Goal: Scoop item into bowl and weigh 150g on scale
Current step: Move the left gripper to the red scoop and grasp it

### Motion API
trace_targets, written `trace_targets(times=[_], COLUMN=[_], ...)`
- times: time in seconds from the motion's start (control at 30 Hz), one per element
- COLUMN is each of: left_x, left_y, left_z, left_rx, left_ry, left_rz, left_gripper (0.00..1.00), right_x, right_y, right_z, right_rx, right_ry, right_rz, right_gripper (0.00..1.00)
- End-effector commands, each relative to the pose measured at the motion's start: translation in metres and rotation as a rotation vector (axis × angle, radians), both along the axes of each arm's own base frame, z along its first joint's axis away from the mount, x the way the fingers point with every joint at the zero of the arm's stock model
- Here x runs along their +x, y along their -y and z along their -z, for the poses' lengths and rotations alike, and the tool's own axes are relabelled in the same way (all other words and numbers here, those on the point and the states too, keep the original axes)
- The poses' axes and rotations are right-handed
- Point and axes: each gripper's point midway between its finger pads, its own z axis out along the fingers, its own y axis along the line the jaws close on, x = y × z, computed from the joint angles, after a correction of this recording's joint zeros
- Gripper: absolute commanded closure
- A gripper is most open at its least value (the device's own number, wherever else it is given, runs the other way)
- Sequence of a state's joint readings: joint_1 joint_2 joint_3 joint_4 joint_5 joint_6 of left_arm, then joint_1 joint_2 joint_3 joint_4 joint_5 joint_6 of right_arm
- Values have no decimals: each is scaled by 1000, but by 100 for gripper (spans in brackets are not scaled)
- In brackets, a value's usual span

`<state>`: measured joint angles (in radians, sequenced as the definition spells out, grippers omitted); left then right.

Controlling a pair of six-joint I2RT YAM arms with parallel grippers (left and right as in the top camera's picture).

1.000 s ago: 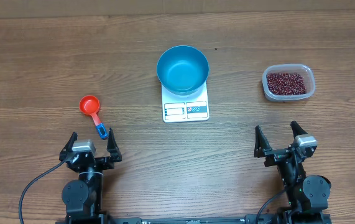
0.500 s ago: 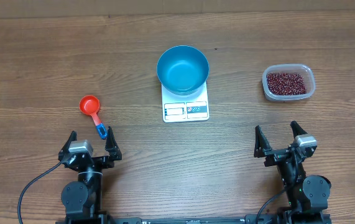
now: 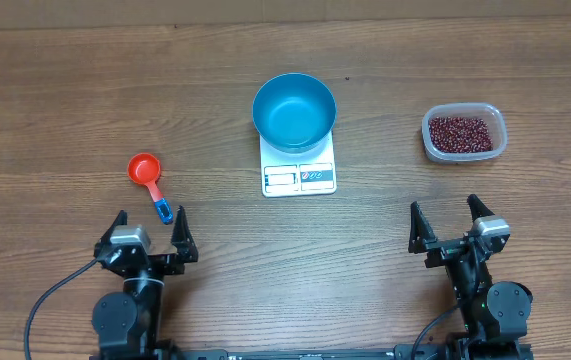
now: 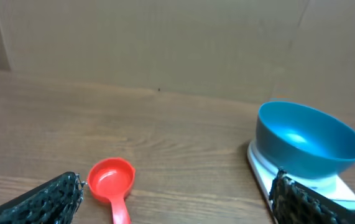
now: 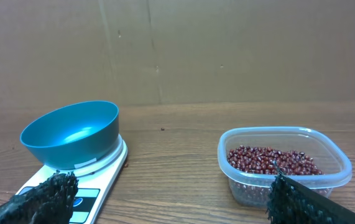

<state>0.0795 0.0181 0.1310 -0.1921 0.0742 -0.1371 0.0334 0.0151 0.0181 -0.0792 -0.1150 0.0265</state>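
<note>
Seen from overhead, the blue bowl (image 3: 294, 111) sits on the far part of the white scale (image 3: 299, 176) at the middle of a wooden table (image 3: 65, 90), with the scale's display and buttons showing along its near edge. The dark red beans (image 3: 459, 133) lie in a clear plastic tub (image 3: 428, 140) well to the right. A red scoop (image 3: 145, 169) rests on the left, bowl upward, and its blue-tipped handle points toward the left gripper (image 3: 148, 216). That claw stands wide open and holds nothing, with the handle tip well below one finger; the two do not touch. The right gripper (image 3: 444, 204) is equally spread and unladen, near the table's front edge and apart from the tub. The left wrist camera takes in the scoop and the bowl but not the beans, and one of its own fingers hides the scale's display. The right wrist camera takes in the tub of beans and the bowl on the scale but not the scoop. Only the overhead view shows all of them together.
</note>
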Motion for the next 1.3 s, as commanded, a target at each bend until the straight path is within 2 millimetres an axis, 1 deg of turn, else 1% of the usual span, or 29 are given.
trace_targets(times=[0.0,0.2,0.43,0.67,0.97,1.1,1.27], left_x=[-5,-5,0,9,25,29,36], left_y=[3,3,4,7,15,19,18], left_z=[-27,-30,-34,-34,-45,-51,-59], left_rx=[56,50,45,31,5,-9,-16], left_ry=[27,-36,-80,-170,-292,-349,-403], left_rz=[22,24,32,56,110,136,139], left_gripper=[0,0,1,0,0,1,0], right_x=[0,0,0,0,0,0,0], right_y=[0,0,0,0,0,0,0], right_z=[2,2,2,2,2,2,2], right_rx=[5,5,5,5,5,5,5], right_ry=[0,0,0,0,0,0,0], right_rz=[5,5,5,5,5,5,5], right_gripper=[0,0,0,0,0,0,0])
